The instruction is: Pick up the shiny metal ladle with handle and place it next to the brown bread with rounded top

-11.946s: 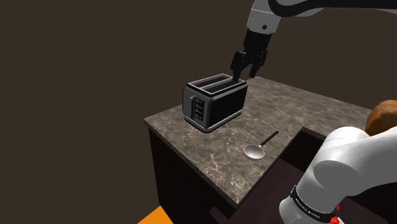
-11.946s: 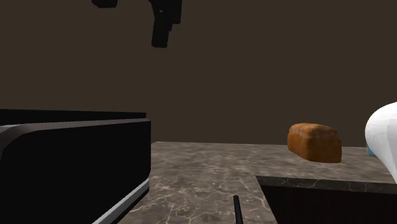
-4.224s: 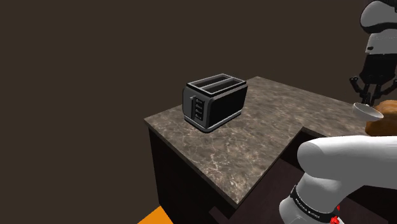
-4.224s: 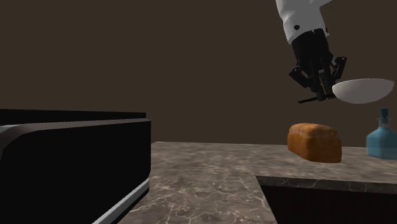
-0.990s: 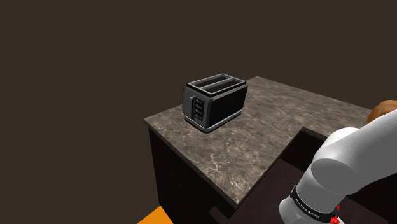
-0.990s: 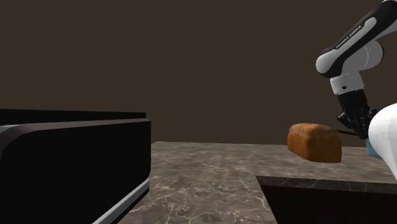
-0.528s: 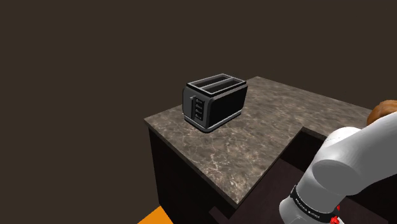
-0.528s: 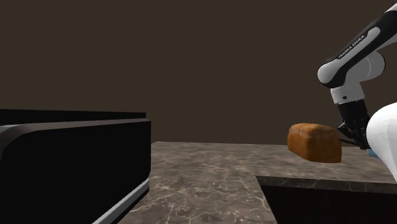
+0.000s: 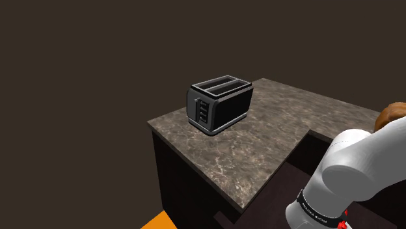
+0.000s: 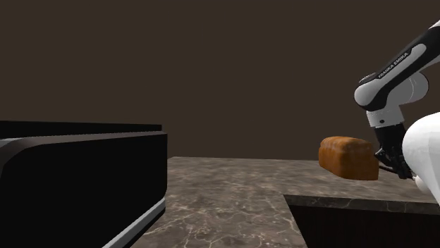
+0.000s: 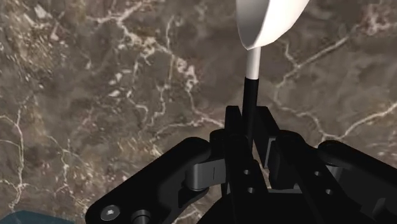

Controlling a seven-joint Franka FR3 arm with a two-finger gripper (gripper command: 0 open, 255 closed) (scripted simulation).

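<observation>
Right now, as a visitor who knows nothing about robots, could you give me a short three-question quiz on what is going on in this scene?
1. True or false: the gripper is shut on the handle of the ladle.
2. Which appliance stands on the marble counter? A) kettle B) toaster C) blender
3. Fill in: in the second exterior view, the gripper is low at the right end of the brown ____.

Key: 1 true. 2 B, the toaster. 3 bread.

White arm, dark joints, white lettering on one link (red marks lower down), black jaws.
</observation>
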